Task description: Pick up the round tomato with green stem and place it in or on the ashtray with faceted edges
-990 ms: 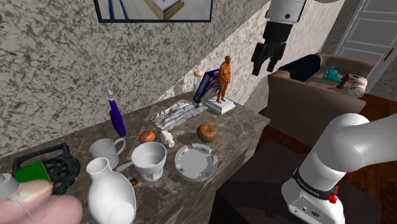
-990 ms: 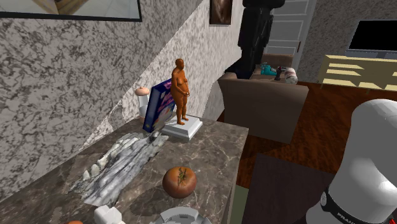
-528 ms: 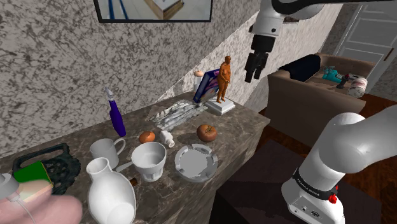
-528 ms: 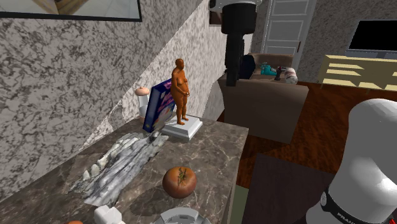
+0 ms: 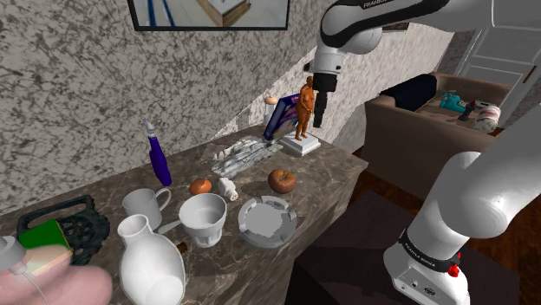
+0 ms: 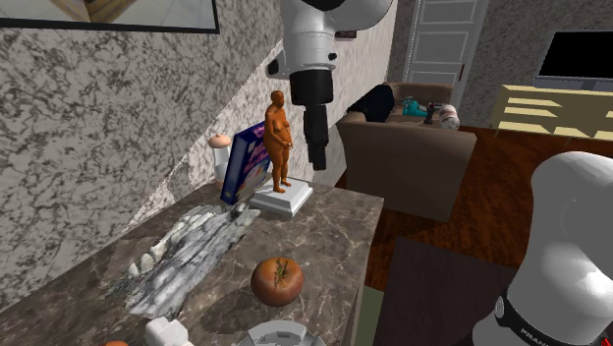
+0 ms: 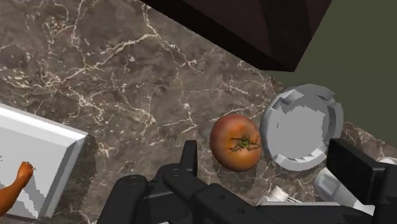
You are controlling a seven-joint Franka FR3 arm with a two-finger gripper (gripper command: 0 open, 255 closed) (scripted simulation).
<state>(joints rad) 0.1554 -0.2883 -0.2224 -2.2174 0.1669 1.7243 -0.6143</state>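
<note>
The tool [image 5: 320, 115] hangs high over the table [image 5: 322, 173], near the statue [image 5: 304, 104], its 2 fingers [image 7: 189, 156] apart and holding nothing; I think they are open so that it can come down around the tomato [image 7: 236, 141]. The tomato lies stem up on the dark marble table, just beside the grey ashtray [image 7: 301, 129], so the carry should be short. Behind are a speckled wall [image 5: 69, 104] and a brown sofa [image 5: 407, 139].
</note>
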